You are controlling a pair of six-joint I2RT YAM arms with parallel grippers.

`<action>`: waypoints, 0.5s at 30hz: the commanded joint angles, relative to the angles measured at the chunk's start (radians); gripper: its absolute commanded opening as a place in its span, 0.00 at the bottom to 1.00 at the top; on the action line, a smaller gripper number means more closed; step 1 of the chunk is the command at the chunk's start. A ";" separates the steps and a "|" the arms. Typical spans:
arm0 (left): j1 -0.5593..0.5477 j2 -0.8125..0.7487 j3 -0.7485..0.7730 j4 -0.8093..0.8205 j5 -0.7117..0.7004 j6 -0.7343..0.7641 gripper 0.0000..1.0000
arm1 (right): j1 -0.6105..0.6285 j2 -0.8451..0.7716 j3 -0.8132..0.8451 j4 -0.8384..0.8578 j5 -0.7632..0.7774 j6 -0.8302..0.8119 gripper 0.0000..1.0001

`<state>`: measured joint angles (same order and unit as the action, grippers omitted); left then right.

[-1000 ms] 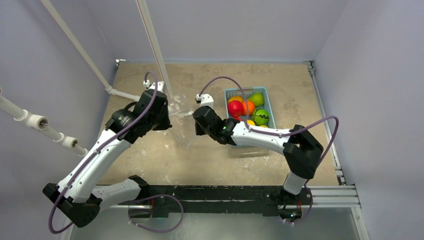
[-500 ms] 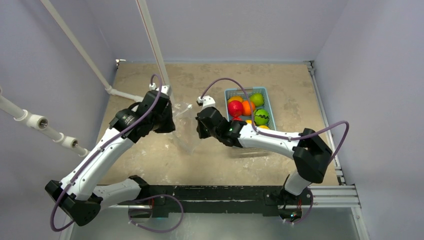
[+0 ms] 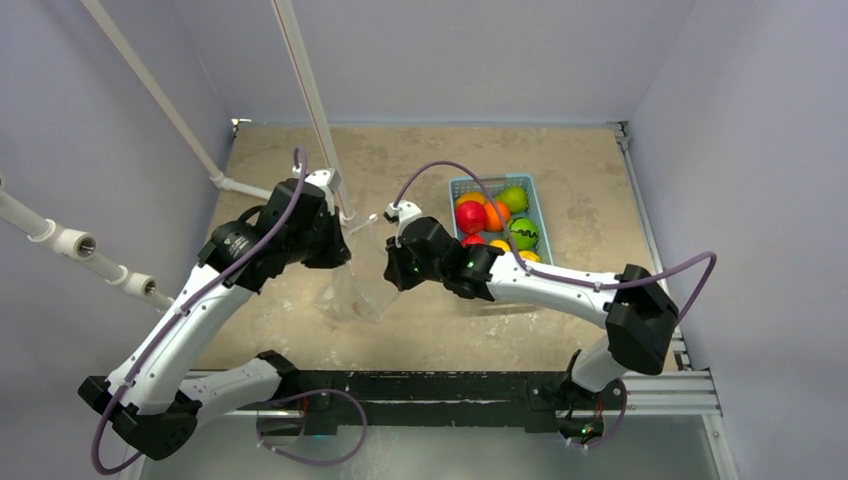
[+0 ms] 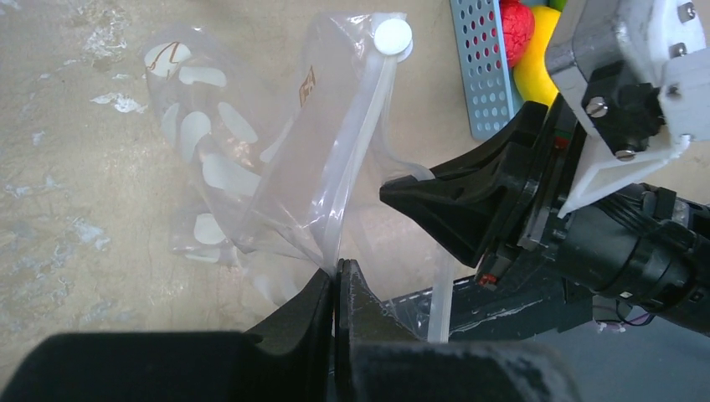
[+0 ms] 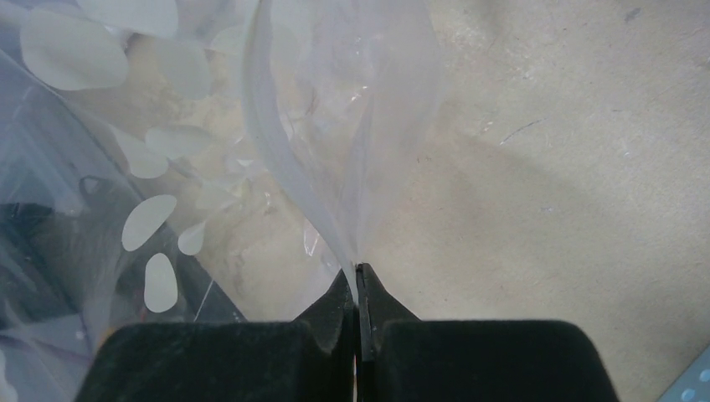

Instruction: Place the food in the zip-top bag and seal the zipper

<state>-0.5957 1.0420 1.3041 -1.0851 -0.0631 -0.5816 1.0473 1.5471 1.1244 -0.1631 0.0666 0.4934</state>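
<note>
Scuffed beige table [image 3: 420,160] between lavender walls carries a light-blue basket [image 3: 541,212] of toy fruits [image 3: 470,215] at far right. From overhead, the zip-top bag [image 3: 352,295] is a faint clear shape between both arms, which bend inward toward the middle. The wrist views show the grip: left fingers [image 4: 336,289] pinched shut on the zipper [image 4: 363,142] strip, right fingers [image 5: 358,289] shut on the bag's opposite mouth edge.
</note>
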 commanded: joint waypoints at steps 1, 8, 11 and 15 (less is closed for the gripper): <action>0.003 -0.008 0.015 0.020 -0.014 0.017 0.00 | 0.001 0.040 0.054 0.019 -0.003 -0.010 0.00; 0.004 -0.005 -0.115 0.153 -0.030 -0.007 0.00 | -0.041 0.114 0.076 0.094 0.068 -0.006 0.00; 0.004 0.002 -0.166 0.201 -0.042 -0.010 0.00 | -0.070 0.130 0.081 0.132 0.069 -0.003 0.00; 0.003 0.013 -0.221 0.256 -0.069 -0.021 0.00 | -0.090 0.144 0.100 0.152 0.065 -0.006 0.05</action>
<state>-0.5957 1.0508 1.1229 -0.9321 -0.0937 -0.5846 0.9756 1.6989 1.1648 -0.0837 0.1066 0.4942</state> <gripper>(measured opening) 0.009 0.004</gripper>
